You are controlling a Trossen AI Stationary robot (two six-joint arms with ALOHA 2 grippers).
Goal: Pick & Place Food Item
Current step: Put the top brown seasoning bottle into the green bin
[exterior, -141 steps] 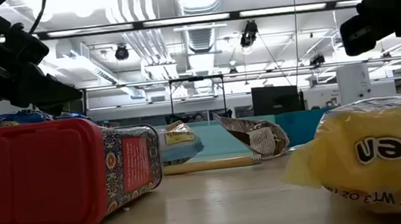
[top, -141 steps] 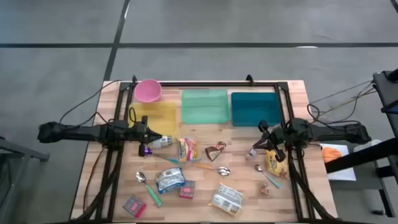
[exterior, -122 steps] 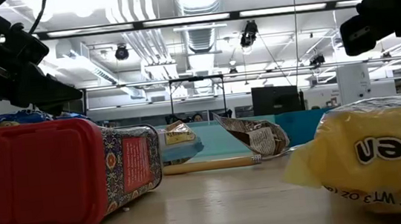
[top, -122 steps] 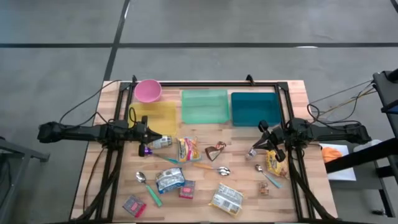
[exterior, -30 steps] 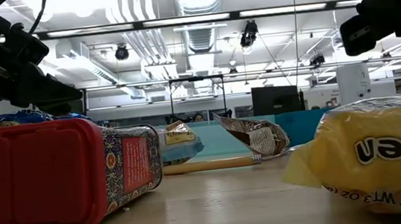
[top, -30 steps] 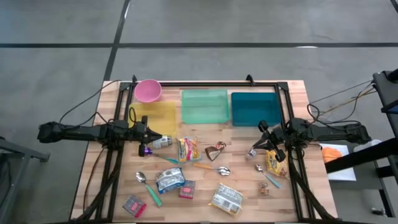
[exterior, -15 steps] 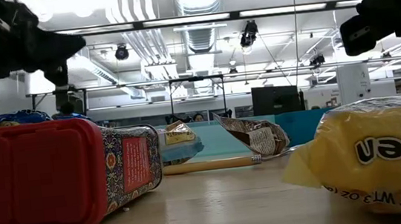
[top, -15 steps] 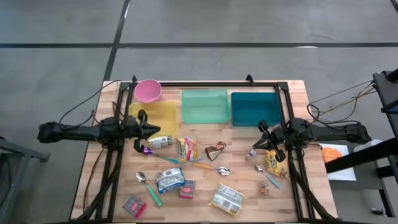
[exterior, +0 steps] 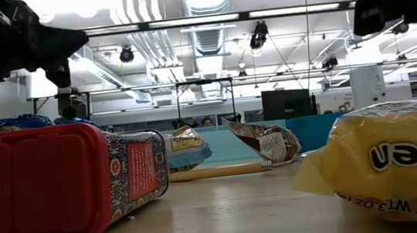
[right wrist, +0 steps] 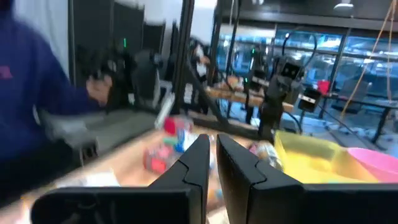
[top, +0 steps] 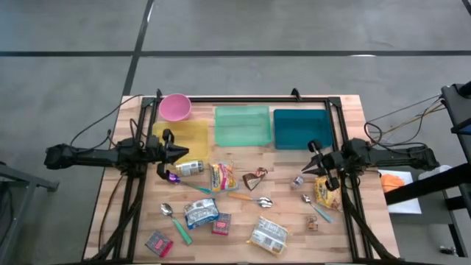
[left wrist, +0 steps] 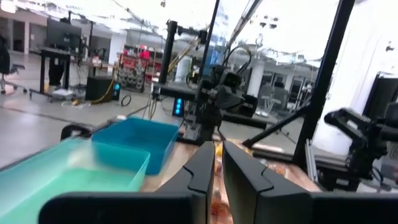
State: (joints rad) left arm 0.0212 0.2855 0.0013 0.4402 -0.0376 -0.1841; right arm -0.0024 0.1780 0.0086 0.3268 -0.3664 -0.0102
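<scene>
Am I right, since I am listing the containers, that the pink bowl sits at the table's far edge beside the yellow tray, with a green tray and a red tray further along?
Not quite: there is no red tray. The high view shows the pink bowl beside the yellow tray, then a green tray and a blue tray.

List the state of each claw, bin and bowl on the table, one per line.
Left claw: shut, empty, over the yellow bin's edge.
Right claw: shut, empty, above the table.
Yellow bin: empty.
Light green bin: empty.
Teal bin: empty.
Pink bowl: upright, empty.
</scene>
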